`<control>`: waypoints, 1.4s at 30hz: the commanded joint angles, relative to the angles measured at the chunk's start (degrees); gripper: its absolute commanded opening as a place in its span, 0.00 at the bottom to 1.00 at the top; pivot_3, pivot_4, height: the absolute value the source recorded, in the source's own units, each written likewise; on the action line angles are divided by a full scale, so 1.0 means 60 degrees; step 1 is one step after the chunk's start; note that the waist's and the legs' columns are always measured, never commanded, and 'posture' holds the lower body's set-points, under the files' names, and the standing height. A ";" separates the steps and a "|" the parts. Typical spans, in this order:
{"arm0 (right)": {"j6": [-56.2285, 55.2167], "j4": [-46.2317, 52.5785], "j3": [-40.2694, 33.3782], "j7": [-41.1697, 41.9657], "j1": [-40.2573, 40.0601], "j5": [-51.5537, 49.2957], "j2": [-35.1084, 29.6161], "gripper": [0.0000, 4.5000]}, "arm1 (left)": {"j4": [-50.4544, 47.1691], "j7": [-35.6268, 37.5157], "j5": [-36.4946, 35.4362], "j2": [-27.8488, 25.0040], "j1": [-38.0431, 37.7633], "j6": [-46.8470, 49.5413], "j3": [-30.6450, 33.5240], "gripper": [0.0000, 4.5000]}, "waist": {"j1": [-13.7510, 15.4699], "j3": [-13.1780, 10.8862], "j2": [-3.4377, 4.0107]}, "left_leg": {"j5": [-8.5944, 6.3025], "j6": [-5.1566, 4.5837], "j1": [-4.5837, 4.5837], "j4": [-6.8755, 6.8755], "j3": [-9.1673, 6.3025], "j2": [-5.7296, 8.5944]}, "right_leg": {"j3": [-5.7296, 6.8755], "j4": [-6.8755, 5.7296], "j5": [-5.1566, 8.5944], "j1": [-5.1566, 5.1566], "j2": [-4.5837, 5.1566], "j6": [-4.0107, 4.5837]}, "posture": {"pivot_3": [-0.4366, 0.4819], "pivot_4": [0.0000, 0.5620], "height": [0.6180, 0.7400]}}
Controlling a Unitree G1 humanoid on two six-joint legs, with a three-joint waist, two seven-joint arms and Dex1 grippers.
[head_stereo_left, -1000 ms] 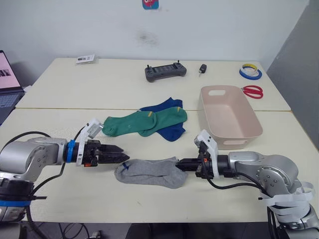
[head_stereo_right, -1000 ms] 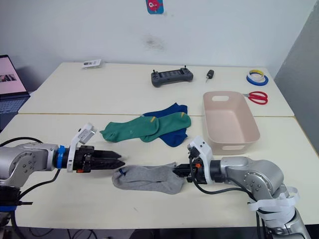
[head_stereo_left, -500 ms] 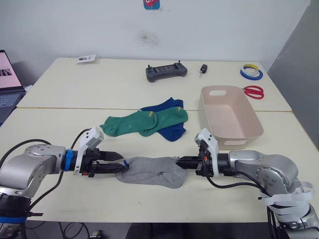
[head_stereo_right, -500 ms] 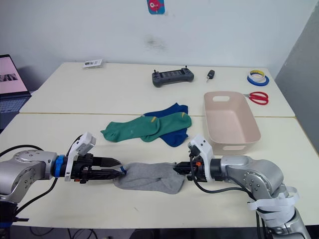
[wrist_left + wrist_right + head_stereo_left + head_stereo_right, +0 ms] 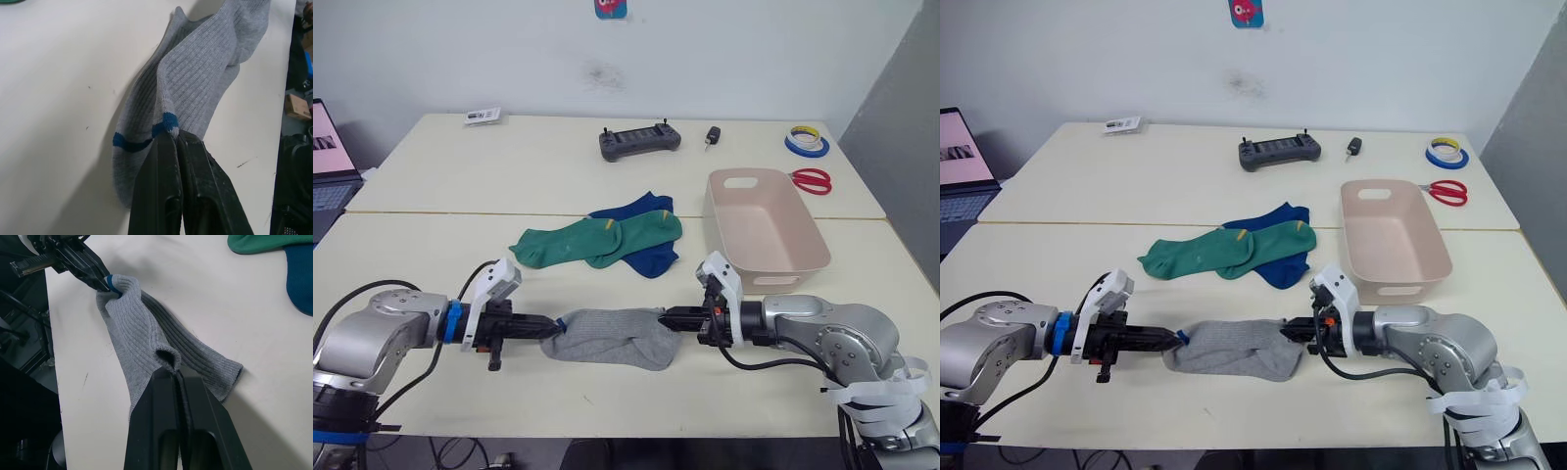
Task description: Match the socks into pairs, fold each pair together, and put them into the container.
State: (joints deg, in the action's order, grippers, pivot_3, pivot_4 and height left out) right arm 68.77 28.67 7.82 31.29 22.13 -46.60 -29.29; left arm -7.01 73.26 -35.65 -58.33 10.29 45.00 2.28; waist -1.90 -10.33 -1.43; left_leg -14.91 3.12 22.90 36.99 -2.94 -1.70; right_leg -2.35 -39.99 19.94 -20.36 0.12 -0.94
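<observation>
Grey socks: the two lie stacked lengthwise on the near table, stretched between the two grippers, at about 8 o'clock from the container and just toward the robot from the coloured socks.
Left gripper: at the 9 o'clock end of the grey socks, fingers pressed together on the cuff edge; the left wrist view shows the cloth with its blue stripe pinched up between the black fingertips.
Right gripper: at the 3 o'clock end of the grey socks, fingers closed on a small raised fold of the ribbed cloth, as the right wrist view shows.
Green socks: the two lie overlapped near the table's middle, at 9 o'clock from the container, with small yellow marks showing, partly covering the blue ones.
Blue socks: under the green socks, showing past them at 12 o'clock and at 5 o'clock.
Container: the beige-pink tub stands upright at 3 o'clock from the coloured socks, across the seam between the two tables, with no sock visible inside.
Far table: a black controller at 12 o'clock, a small dark key fob beside it, tape rolls and red scissors at about 2 o'clock, a small card at 10 o'clock.
Laptop: at the 9 o'clock edge of the head views.
</observation>
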 commanded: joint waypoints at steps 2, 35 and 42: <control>0.0442 0.1007 -0.0967 0.0200 0.0106 -0.1297 -0.0226 0.00 | -0.0894 0.0251 -0.1088 -0.0538 -0.0114 0.0984 0.1067 0.01 | 0.0000 -0.0002 -0.0001 | 0.0000 0.0000 0.0003 0.0000 -0.0002 -0.0001 | 0.0001 0.0001 0.0000 -0.0001 0.0000 0.0000 | 0.48 0.27 1.00; -0.0321 -0.0301 0.0708 -0.1315 0.0140 -0.0508 -0.0180 0.00 | 0.1525 0.0113 0.1374 0.0042 0.1120 -0.0497 -0.1016 0.01 | 0.0002 -0.0008 0.0011 | 0.0000 0.0000 0.0009 -0.0007 0.0011 0.0001 | -0.0007 0.0002 0.0000 -0.0016 -0.0003 0.0000 | 0.48 0.27 1.00; -0.0482 -0.0676 0.0855 -0.1144 0.0224 0.0206 0.0114 0.00 | 0.1723 -0.0300 0.1779 0.0655 0.1346 -0.0728 -0.1121 0.01 | 0.0001 -0.0007 0.0010 | 0.0000 0.0000 0.0010 -0.0005 0.0008 0.0000 | -0.0006 -0.0001 0.0000 -0.0016 -0.0003 0.0000 | 0.48 0.27 1.00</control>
State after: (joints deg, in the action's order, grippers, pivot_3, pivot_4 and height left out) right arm 67.40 24.23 12.99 23.73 22.88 -46.22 -28.87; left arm 3.44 72.13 -25.80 -54.64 17.79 41.64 -4.73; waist -1.89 -10.37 -1.38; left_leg -14.91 3.12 22.96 36.96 -2.89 -1.70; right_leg -2.38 -40.00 19.94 -20.46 0.10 -0.94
